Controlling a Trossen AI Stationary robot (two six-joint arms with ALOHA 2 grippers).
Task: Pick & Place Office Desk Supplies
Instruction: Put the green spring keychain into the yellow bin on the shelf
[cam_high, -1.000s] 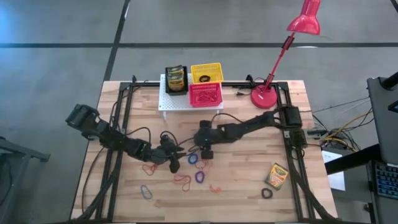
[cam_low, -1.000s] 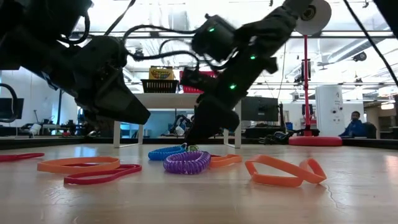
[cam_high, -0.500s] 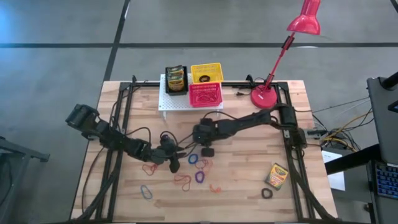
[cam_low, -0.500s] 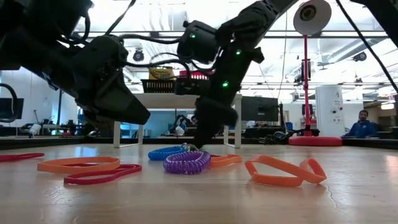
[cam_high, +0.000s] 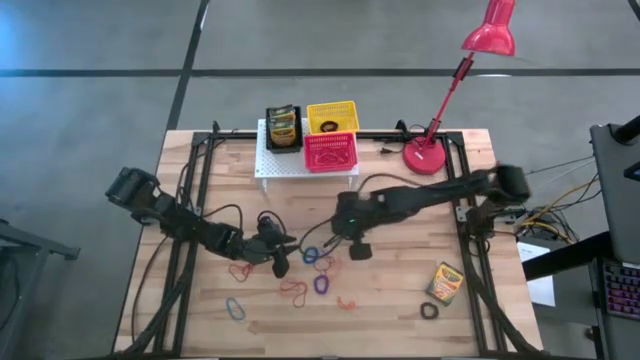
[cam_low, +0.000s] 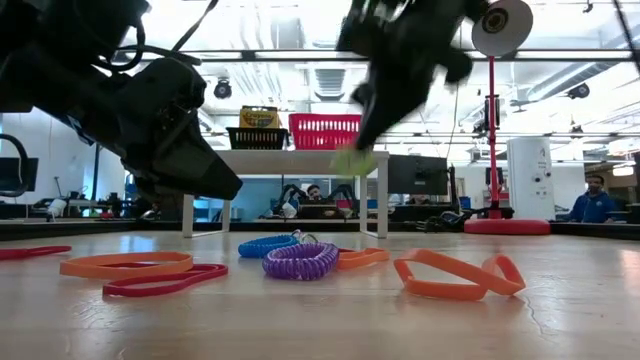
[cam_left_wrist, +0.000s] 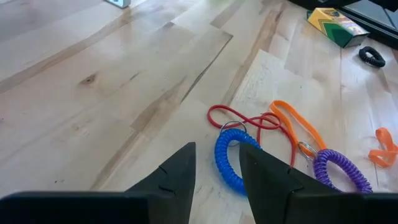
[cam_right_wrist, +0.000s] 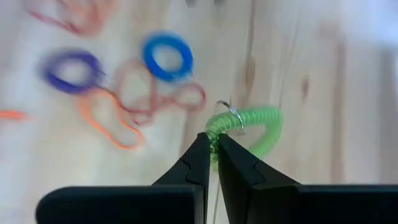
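Observation:
My right gripper (cam_high: 358, 249) is above the table's middle, shut on a green coil loop (cam_right_wrist: 252, 127), which also shows in the low view (cam_low: 352, 160). My left gripper (cam_high: 280, 263) stands open low over the table. Just ahead of its fingers a blue coil loop (cam_left_wrist: 231, 159) lies flat. Purple (cam_high: 321, 284), orange (cam_low: 455, 275) and red (cam_left_wrist: 239, 119) loops lie scattered around. A crayon box (cam_high: 445, 283) and a black loop (cam_high: 430, 311) lie near the right front. My right gripper pinches the green coil loop between its two fingers at one spot on its rim (cam_right_wrist: 216, 129), beside a small metal ring. The fingers point down from above. The loop hangs below the fingertips, lifted clear of the table.
At the far edge a white rack (cam_high: 285, 163) carries a black basket with a crayon box (cam_high: 283, 128), a yellow basket (cam_high: 332, 117) and a pink-red basket (cam_high: 329, 151). A red lamp (cam_high: 425, 155) stands at the far right. Bare wood lies on the right half.
My right gripper has shut on the green coil loop on the table, then risen and gone toward the table's right edge. The loop has been lifted clear of the other loops.

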